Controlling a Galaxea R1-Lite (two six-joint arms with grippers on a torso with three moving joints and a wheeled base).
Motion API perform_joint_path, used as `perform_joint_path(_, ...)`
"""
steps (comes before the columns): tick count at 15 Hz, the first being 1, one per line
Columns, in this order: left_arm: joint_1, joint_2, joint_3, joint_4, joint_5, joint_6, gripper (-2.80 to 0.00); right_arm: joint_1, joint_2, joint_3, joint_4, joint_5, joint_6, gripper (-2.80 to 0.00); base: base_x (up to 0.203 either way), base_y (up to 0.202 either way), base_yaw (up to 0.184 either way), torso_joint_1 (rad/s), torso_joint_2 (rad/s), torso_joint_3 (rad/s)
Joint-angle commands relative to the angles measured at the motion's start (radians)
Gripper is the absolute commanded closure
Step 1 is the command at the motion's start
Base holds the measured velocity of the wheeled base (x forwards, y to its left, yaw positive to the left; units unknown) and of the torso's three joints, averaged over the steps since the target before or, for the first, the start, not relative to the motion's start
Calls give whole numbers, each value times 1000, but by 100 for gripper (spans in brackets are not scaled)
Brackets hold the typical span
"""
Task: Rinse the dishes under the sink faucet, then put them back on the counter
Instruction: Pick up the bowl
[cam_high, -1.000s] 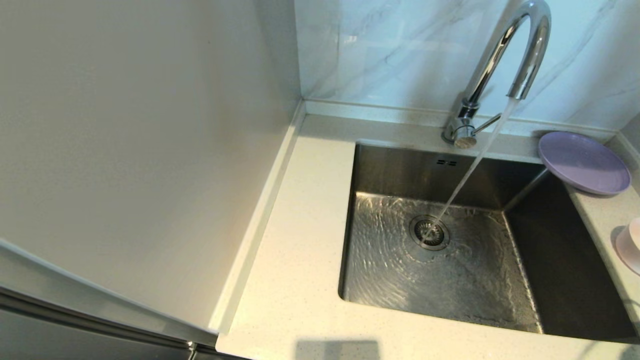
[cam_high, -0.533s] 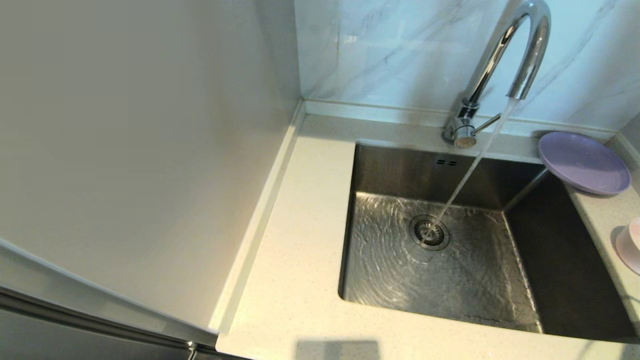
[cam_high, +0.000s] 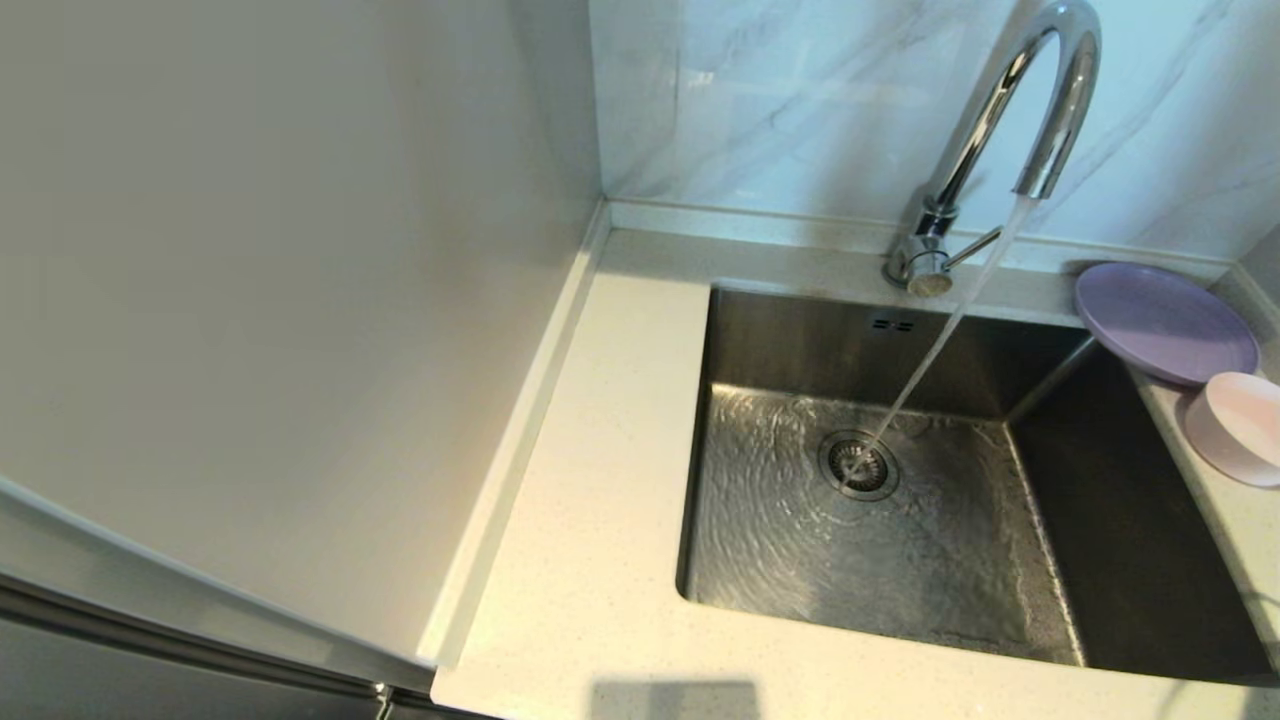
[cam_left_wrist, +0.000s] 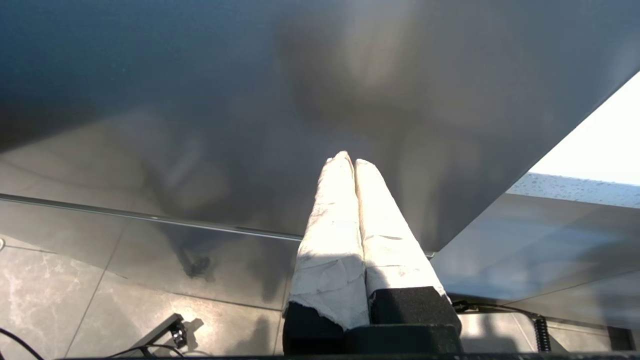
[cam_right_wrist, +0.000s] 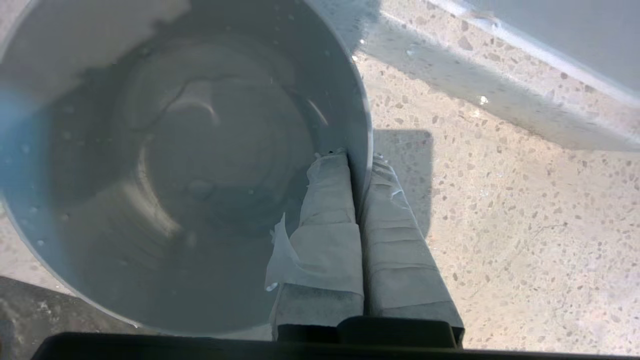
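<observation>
A tall pale panel (cam_high: 260, 300) filled the left half of the head view, with the marble-veined wall (cam_high: 780, 90) at upper centre. The counter (cam_high: 600, 450) ran down the middle, and the sink (cam_high: 1130, 540) was set into it at centre right. Water (cam_high: 940, 340) was poured from the faucet (cam_high: 1010, 110) at the upper right onto the drain strainer (cam_high: 858, 464). At the right edge a lilac plate (cam_high: 1165, 322) was laid on the counter, partly overhanging the sink corner, and a pale pink bowl (cam_high: 1238, 425) was seen just below it, tilted.

In the left wrist view the left gripper (cam_left_wrist: 349, 161) was held with its wrapped fingers pressed together, empty, before a dark glossy panel (cam_left_wrist: 200, 100).

In the right wrist view the right gripper (cam_right_wrist: 359, 157) was clamped on the bowl's wall at frame centre, one finger (cam_right_wrist: 327, 210) inside and one outside, above the speckled counter.
</observation>
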Motion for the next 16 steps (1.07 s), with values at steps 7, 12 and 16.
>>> perform_joint_path(7, 0, 0, 0, 0, 0, 0, 0, -78, -103, 42, 2, 3, -160, 0, 0, 0, 0, 0, 0, 0)
perform_joint_path(12, 0, 0, 0, 0, 0, 0, 0, 21, -255, -20, 7, 95, -345, 0, 0, 0, 0, 0, 0, 0)
perform_joint_path(16, 0, 0, 0, 0, 0, 0, 0, 323, -316, -101, 15, 70, -396, 0, 0, 0, 0, 0, 0, 0)
